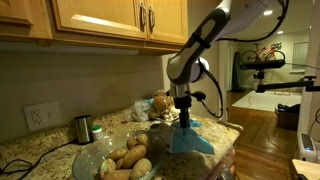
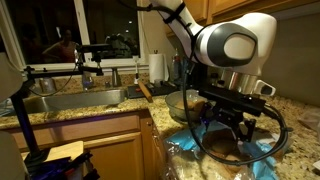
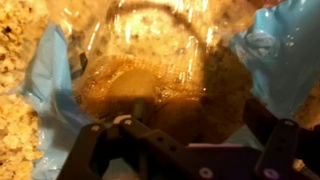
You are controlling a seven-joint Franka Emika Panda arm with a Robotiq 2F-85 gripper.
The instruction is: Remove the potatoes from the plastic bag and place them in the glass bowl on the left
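- Gripper point(image 3: 178, 118) is pointing down into the mouth of the plastic bag point(image 3: 285, 50). Its fingers point(image 3: 92, 150) are standing wide apart, gripping nothing.
- Potatoes point(image 3: 140, 85) are lying inside the bag as a brown mass behind the clear film, below the open fingers.
- In an exterior view the glass bowl point(image 1: 100, 160) is sitting on the counter point(image 1: 30, 150) just beside the bag, already holding several.
- Sink point(image 2: 70, 100) is showing farther along the counter.
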